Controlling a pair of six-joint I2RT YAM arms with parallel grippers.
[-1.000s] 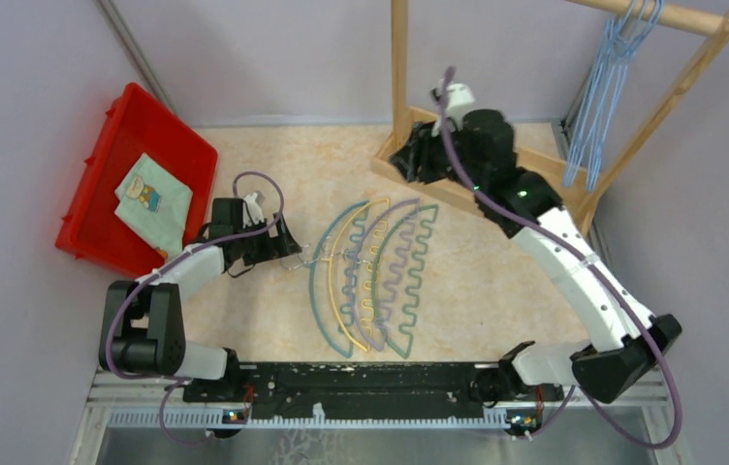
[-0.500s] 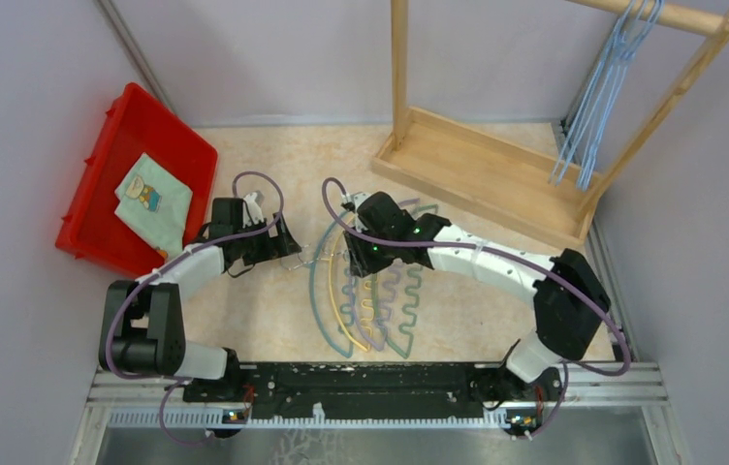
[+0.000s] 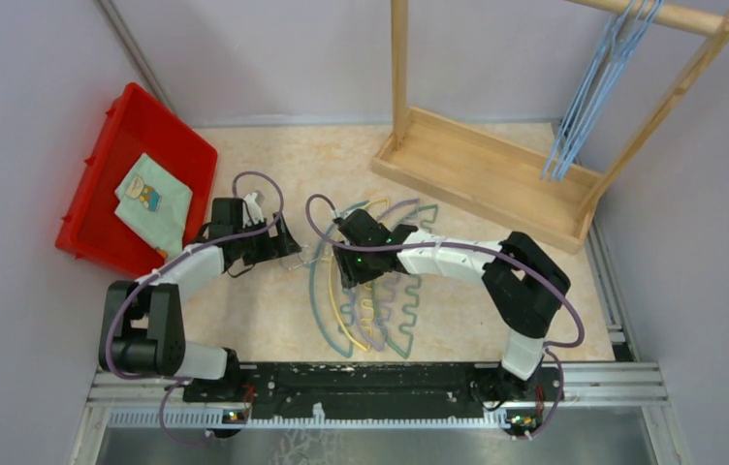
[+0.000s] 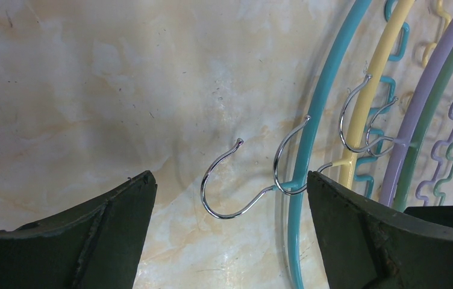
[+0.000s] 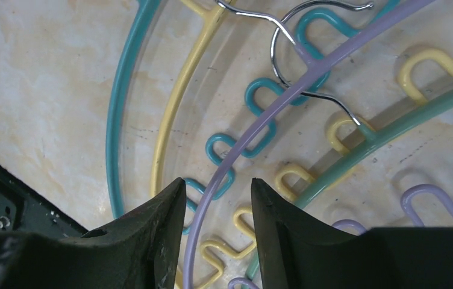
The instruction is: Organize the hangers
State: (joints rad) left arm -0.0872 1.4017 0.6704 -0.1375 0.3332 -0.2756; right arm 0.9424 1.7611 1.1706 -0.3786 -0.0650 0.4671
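Four arched plastic hangers lie side by side on the table: blue [image 3: 312,291], yellow [image 3: 338,308], purple [image 3: 377,344] and green [image 3: 406,339]. My left gripper [image 3: 283,242] is open just left of them; in its wrist view the blue hanger's metal hook [image 4: 230,192] lies between the open left gripper's [image 4: 230,176] fingers, untouched. My right gripper [image 3: 346,266] is low over the pile. In its wrist view the right gripper [image 5: 216,183] is open, and the purple hanger's arc [image 5: 272,114] runs between its fingers. Several light-blue wire hangers [image 3: 584,97] hang on the rack.
The wooden rack [image 3: 477,170] stands at the back right, its base tray on the table. A red bin [image 3: 99,155] holding a folded cloth [image 3: 152,199] sits at the left. Grey walls close in the left, back and right sides.
My right arm has swung from the rack base down to the hanger pile, ending with its fingers astride the purple hanger. The wire hangers swayed. The left arm has not moved.
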